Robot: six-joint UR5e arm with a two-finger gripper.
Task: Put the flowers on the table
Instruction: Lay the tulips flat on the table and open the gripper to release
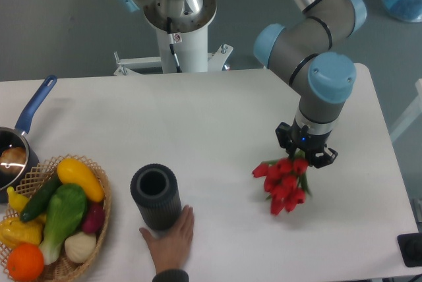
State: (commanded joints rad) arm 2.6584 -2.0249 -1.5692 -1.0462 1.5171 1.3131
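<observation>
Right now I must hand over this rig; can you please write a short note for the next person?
Gripper: over the right part of the table, jaws shut on the flowers at the stem end.
Flowers: red heads point toward the front edge; whether they touch the table, I cannot tell.
A hand holds the dark cylinder near the basket.
Done: flowers carried over the table.
Left: set them down, open the jaws, withdraw.

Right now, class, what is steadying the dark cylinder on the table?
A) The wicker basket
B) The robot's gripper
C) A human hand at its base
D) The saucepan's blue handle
C: a bare hand rests against the base of the dark cylinder, while the gripper is far to the right over the flowers.
</observation>
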